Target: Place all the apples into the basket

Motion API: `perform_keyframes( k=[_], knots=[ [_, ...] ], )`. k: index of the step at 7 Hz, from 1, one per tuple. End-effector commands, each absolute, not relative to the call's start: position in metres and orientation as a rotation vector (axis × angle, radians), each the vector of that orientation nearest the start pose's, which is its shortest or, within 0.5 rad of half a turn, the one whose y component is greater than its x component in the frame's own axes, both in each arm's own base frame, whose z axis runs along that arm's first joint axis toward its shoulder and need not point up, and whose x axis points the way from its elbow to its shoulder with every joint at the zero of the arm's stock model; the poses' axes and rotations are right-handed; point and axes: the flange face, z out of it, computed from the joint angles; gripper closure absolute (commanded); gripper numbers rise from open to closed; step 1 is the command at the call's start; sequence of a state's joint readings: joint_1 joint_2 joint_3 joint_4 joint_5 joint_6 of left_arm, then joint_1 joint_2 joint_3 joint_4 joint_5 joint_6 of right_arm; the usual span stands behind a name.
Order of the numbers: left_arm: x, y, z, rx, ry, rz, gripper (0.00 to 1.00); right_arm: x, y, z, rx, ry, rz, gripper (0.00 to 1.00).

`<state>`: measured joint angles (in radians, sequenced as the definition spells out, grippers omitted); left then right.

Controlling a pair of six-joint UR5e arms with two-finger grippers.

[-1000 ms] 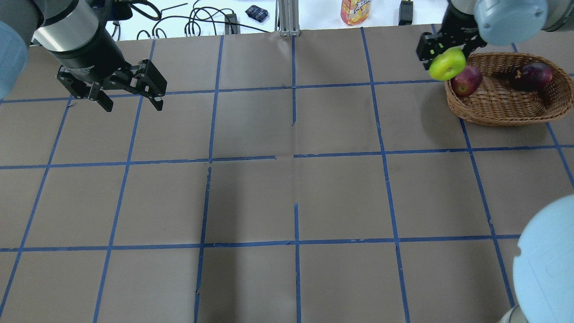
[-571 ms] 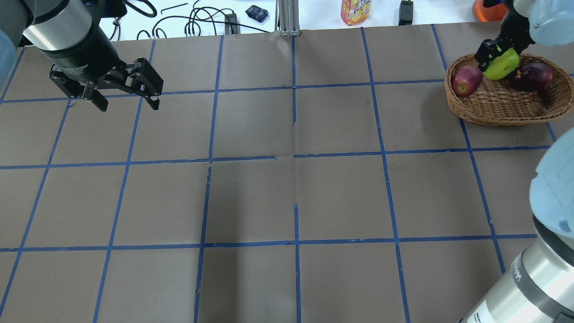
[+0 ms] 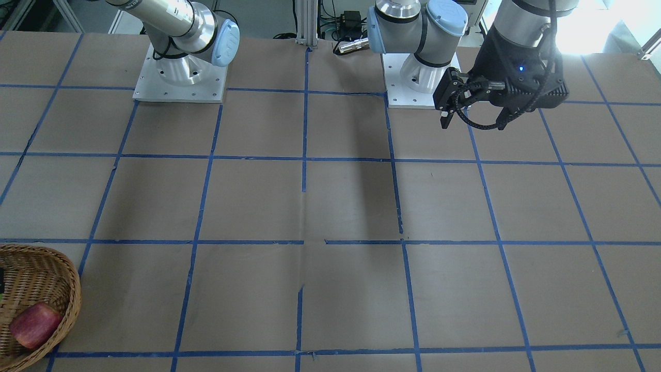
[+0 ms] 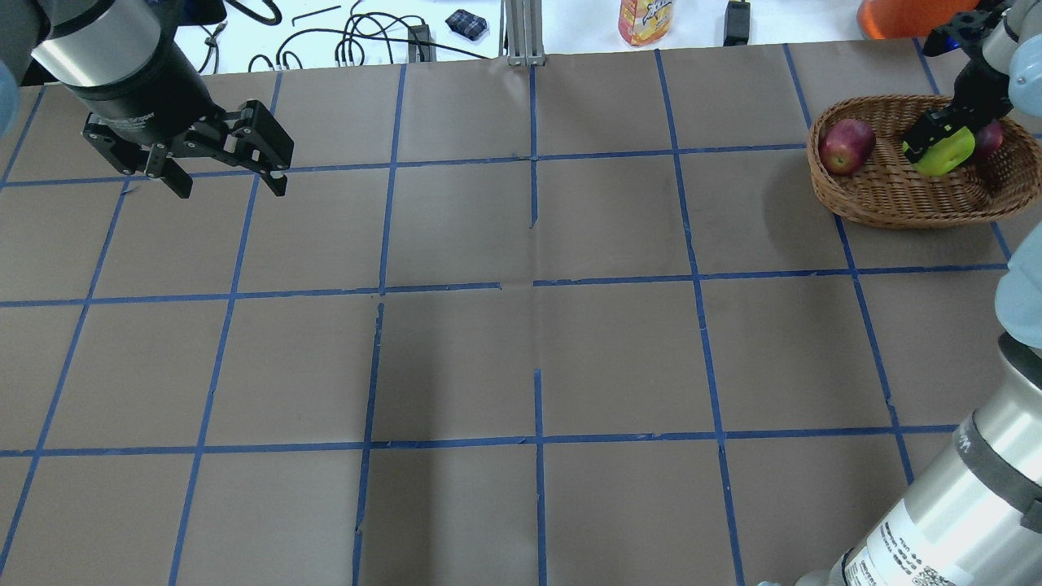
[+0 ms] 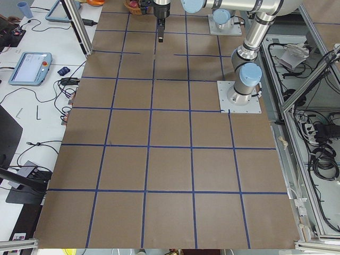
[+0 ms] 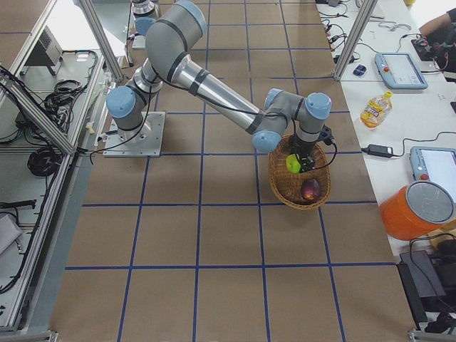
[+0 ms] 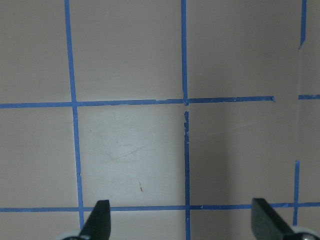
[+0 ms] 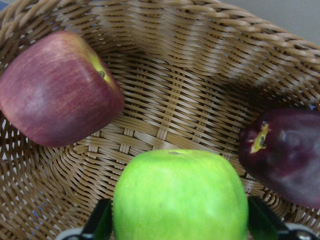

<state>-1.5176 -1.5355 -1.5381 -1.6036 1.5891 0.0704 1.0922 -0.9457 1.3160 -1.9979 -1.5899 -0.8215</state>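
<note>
In the basket [image 4: 887,199], right claw [image 4: 939,150] grips green apple [image 8: 180,195] between red apple [image 8: 55,95] and, seemingly close, maroon apple [image 8: 287,155].

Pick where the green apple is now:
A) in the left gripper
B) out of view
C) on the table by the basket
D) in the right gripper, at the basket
D: the right gripper clamps the green apple over the basket.

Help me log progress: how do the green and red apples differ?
The green apple is lime; the red apple is red with a yellowish patch. The green apple is clamped in the right gripper; the red apple lies free. The green apple is over the basket middle, the red apple at one end. Both are within its rim.
</note>
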Motion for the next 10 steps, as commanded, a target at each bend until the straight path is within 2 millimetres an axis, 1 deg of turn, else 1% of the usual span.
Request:
perform_keyframes(
  k=[1, 2, 3, 4, 5, 6, 7, 8, 9, 10],
  knots=[
    [-0.106, -0.482, 0.522, 0.03, 3.12, -0.06, 0.0, -0.215, -0.699, 0.277, -0.578, 3.119, -0.075, 0.0],
    [-0.106, -0.485, 0.519, 0.031, 3.119, -0.051, 0.0, -0.209, -0.692, 0.312, -0.601, 3.131, -0.113, 0.0],
    [-0.106, -0.484, 0.521, 0.031, 3.12, -0.058, 0.0, -0.185, -0.671, 0.363, -0.61, 3.104, -0.066, 0.0],
    [-0.106, -0.482, 0.525, 0.03, 3.118, -0.07, 0.0, -0.147, -0.646, 0.411, -0.618, 3.031, -0.07, 0.0],
    [-0.106, -0.481, 0.528, 0.03, 3.117, -0.079, 0.0, -0.104, -0.612, 0.462, -0.532, 2.973, -0.046, 0.0],
    [-0.106, -0.486, 0.527, 0.03, 3.119, -0.077, 0.0, -0.059, -0.592, 0.504, -0.375, 3.015, -0.103, 0.0],
    [-0.106, -0.489, 0.524, 0.028, 3.121, -0.068, 0.0, -0.009, -0.578, 0.531, -0.196, 3.046, -0.136, 0.0],
    [-0.107, -0.49, 0.522, 0.028, 3.123, -0.061, 0.0, 0.045, -0.552, 0.545, -0.134, 3.056, -0.126, 0.0],
    [-0.107, -0.487, 0.526, 0.028, 3.121, -0.075, 0.0, 0.089, -0.529, 0.539, -0.145, 3.045, -0.122, 0.0],
    [-0.107, -0.486, 0.529, 0.028, 3.122, -0.087, 0.0, 0.12, -0.52, 0.521, -0.224, 3.031, -0.089, 0.0]
  ],
)
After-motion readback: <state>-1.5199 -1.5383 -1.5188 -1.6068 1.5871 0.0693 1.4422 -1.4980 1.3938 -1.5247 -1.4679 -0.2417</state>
